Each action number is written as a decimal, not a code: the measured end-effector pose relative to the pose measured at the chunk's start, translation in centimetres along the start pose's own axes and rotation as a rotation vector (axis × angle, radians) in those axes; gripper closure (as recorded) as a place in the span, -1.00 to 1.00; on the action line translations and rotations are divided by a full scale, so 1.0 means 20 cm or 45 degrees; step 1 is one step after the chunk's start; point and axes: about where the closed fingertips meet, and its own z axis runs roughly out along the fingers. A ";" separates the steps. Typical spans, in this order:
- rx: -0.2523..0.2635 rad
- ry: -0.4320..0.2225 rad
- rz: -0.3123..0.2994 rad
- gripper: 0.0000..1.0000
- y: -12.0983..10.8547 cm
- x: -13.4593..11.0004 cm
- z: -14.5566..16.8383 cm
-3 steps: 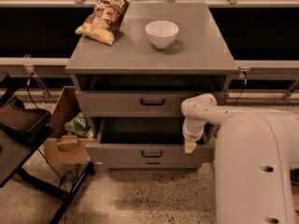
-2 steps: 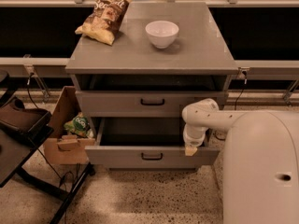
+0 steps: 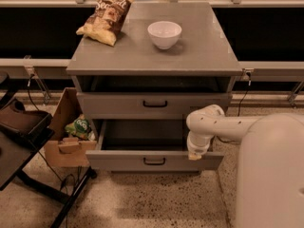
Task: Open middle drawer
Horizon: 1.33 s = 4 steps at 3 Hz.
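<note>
Toward five o'clock, filling that corner: white robot body (image 3: 270,175), arm (image 3: 223,125) reaching out toward nine o'clock. At centre, grey desk (image 3: 209,51) with drawers beneath. Under its top, first drawer (image 3: 123,106), shut flush. Just below, toward six o'clock, middle drawer (image 3: 118,161) pulled well out, dark box open to view, black handle (image 3: 154,161) on its front. At eight o'clock of the desk, cardboard box (image 3: 59,148) on the floor, green packets (image 3: 80,126) inside. On the desk top, chip bag (image 3: 107,18) at eleven o'clock, white bowl (image 3: 164,33) at three o'clock of it, apart. Gripper (image 3: 194,155) pointing down at the top edge of the middle drawer front, at three o'clock of the handle; jaws wide or narrow, cannot tell.
</note>
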 end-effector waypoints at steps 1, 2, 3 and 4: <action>-0.001 -0.001 -0.001 1.00 0.01 0.00 0.00; -0.013 0.008 0.016 1.00 0.09 0.02 -0.02; -0.025 0.020 0.035 1.00 0.17 0.04 -0.05; -0.033 0.023 0.052 1.00 0.23 0.07 -0.06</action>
